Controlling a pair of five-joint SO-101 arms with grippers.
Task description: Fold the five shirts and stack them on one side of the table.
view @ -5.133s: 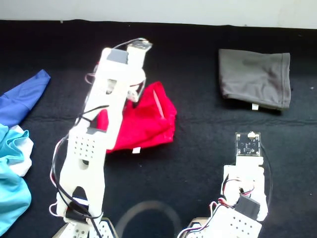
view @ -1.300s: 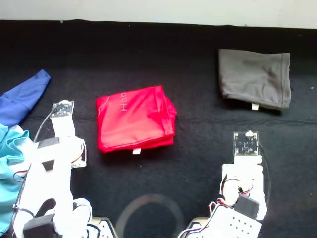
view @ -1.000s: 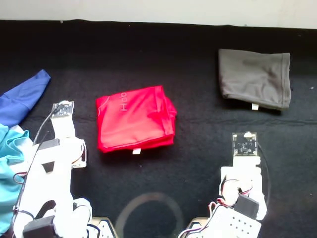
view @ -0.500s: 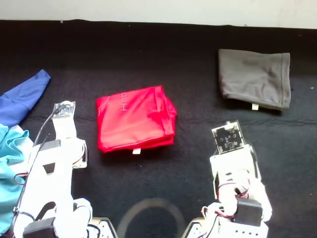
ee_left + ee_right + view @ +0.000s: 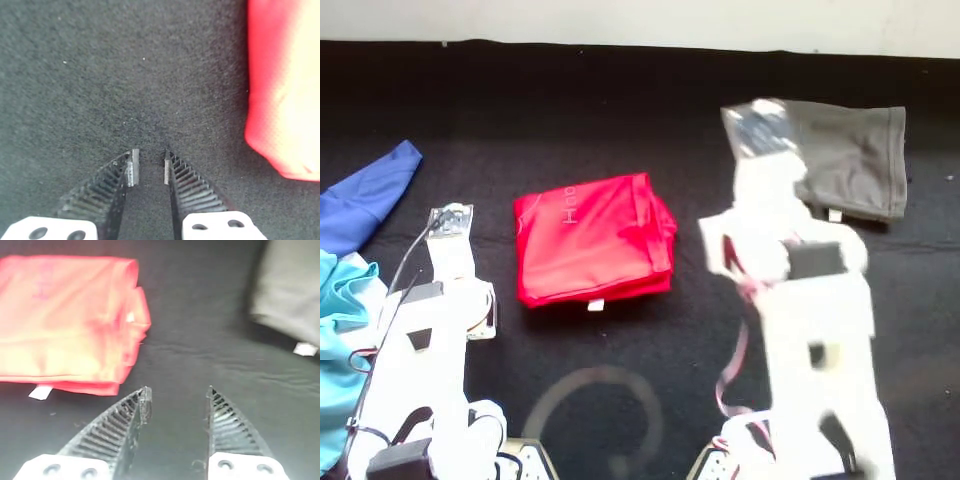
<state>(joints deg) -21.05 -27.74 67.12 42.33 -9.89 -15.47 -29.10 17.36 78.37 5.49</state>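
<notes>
- the folded red shirt (image 5: 592, 250) lies mid-frame on the black table (image 5: 650, 100), with a white tag at its lower edge.
- a folded grey shirt (image 5: 855, 160) sits at the upper right. a blue shirt (image 5: 365, 195) and a teal shirt (image 5: 342, 350) lie bunched at the left edge.
- the left claw (image 5: 150, 167) hangs over bare table just beside the red shirt, tips a little apart, holding nothing.
- the right arm (image 5: 810, 310) stretches up the right half, its end overlapping the grey shirt's left edge.
- the right claw (image 5: 176, 401) is half open and empty, over the table between the red and grey shirts.
</notes>
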